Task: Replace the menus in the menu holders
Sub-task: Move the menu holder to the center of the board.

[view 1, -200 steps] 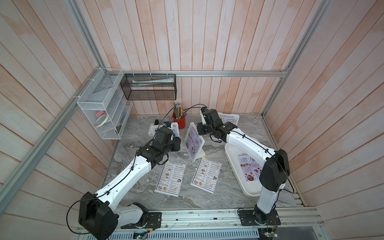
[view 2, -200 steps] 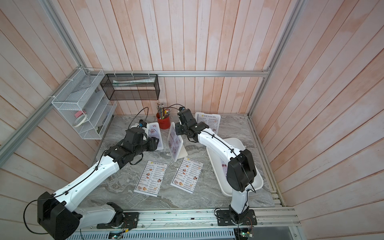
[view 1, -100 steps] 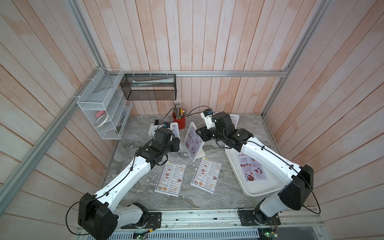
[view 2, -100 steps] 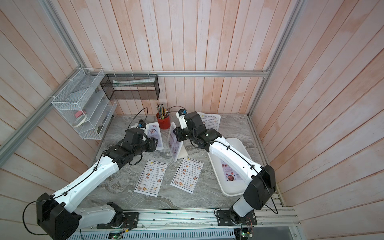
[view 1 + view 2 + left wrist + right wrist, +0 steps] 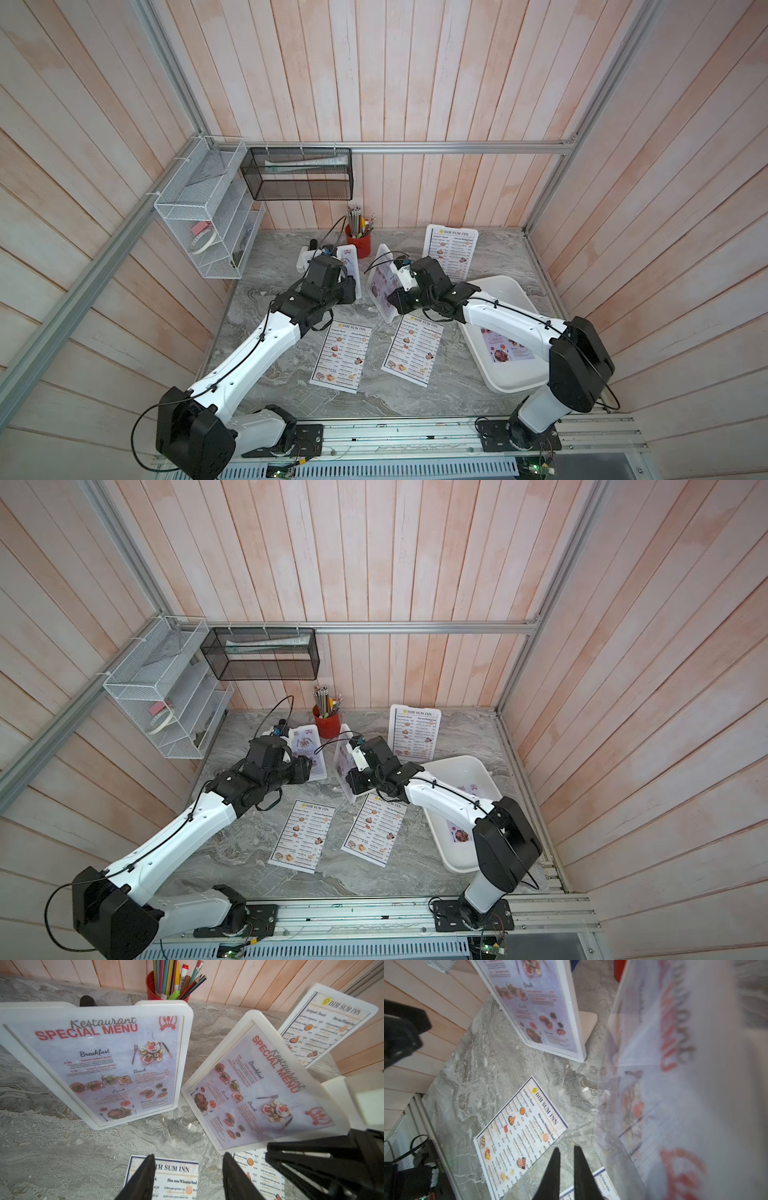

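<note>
Left gripper (image 5: 188, 1159) gapes wide and empty. Under its fingers lies a white paper "DIM SUM INN" menu (image 5: 176, 1176), cut off below. Right gripper (image 5: 566, 1148) leaves a narrow, empty slit. Beside its fingers, the tilted white plastic menu holder (image 5: 221, 1051) and its lilac "SPECIAL MENU" sheet (image 5: 670, 1059) blur badly.

The grey marble table (image 5: 449, 395), mid-frame, bears three upright menu holders (image 5: 451, 253), two flat menus (image 5: 340, 357), a white tray (image 5: 498, 289) at right and a red pencil cup (image 5: 358, 245).

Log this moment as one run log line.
left fingers open, empty | right fingers narrowly apart beside tilted middle menu holder | two Dim Sum Inn menus flat on table
</note>
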`<state>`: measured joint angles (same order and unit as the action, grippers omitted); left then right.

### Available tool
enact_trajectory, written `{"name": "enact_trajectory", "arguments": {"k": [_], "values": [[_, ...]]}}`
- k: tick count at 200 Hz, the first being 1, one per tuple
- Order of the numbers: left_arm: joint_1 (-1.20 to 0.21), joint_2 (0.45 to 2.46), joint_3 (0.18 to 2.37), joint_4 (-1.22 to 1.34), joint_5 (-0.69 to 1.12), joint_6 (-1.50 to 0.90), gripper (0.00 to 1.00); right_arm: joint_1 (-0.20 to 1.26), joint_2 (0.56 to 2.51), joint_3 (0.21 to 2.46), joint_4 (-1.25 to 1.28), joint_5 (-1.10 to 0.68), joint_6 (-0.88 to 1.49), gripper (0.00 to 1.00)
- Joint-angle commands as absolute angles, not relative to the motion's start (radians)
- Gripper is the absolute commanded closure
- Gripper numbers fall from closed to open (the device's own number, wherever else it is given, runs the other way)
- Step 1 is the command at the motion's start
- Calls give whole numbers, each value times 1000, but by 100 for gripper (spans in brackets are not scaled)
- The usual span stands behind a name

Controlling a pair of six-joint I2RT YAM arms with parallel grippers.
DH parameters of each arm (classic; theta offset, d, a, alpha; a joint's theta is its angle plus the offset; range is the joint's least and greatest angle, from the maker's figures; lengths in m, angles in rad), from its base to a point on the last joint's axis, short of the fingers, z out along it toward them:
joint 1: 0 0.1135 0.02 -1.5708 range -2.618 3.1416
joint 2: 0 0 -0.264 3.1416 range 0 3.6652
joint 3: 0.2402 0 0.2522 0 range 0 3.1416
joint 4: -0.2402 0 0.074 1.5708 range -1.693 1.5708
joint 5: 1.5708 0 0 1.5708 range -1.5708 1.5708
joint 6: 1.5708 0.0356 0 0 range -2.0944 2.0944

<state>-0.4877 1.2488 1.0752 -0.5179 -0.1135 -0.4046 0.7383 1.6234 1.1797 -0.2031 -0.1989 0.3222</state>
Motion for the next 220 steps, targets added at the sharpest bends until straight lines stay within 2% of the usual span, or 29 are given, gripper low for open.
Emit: {"name": "enact_trajectory", "arguments": {"k": [1, 49, 76, 100, 119, 149, 166, 189, 220], "values": [[-481, 1232, 1097, -531, -135, -394, 45, 697, 1651, 1171, -153, -126, 275, 85], [-479, 1251, 1109, -526, -133, -389, 46, 617, 1738, 1221, -105, -92, 204, 84], [-479, 1258, 1110, -525, -136, -386, 45, 595, 1770, 1241, -58, -75, 196, 77], [-476, 1265, 1111, -520, -132, -384, 46, 585, 1784, 1260, -38, -75, 202, 75], [-477, 1270, 1105, -512, -126, -385, 46, 585, 1789, 1276, -32, -55, 206, 67], [-477, 1269, 1095, -509, -118, -387, 45, 601, 1749, 1264, -23, -46, 230, 62], [-476, 1262, 1086, -511, -118, -388, 46, 643, 1704, 1225, 1, 18, 248, 59], [-475, 1254, 1071, -511, -115, -394, 46, 705, 1673, 1172, 64, 130, 308, 50], [-474, 1232, 1053, -515, -114, -402, 45, 745, 1715, 1147, 133, 273, 399, 38]]}}
